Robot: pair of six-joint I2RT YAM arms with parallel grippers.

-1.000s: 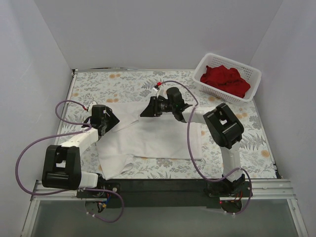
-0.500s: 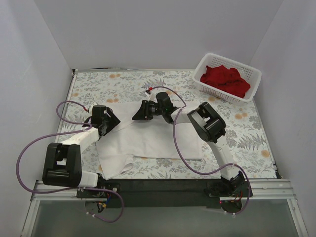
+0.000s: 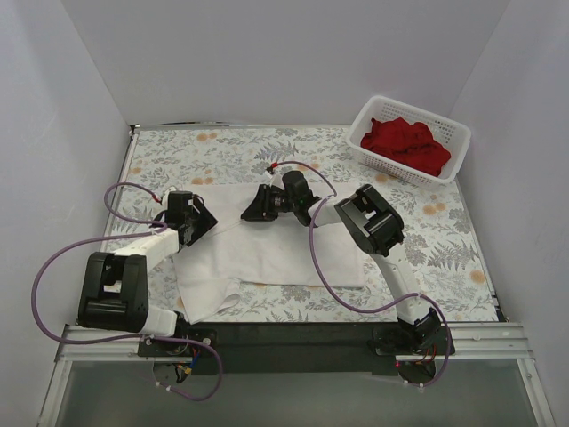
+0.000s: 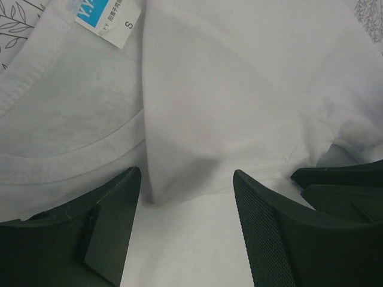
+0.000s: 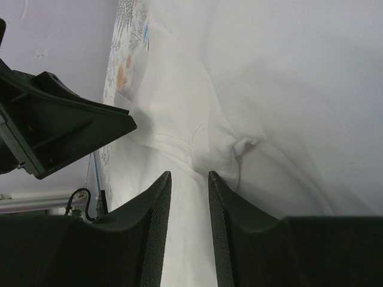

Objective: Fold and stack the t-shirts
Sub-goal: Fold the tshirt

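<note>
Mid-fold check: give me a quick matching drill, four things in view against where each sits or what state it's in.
Things:
1 white t-shirt
2 red t-shirts
3 left hand
4 right hand

Place or state:
A heaped in the basket
B open, astride a fold beside the collar
C spread on the table
D part open, just over white cloth

Pairs: 1-C, 2-A, 3-B, 4-D

right end effector (image 3: 251,212) moved left and nearer across white t-shirt (image 3: 267,258), elbow pulled in
</note>
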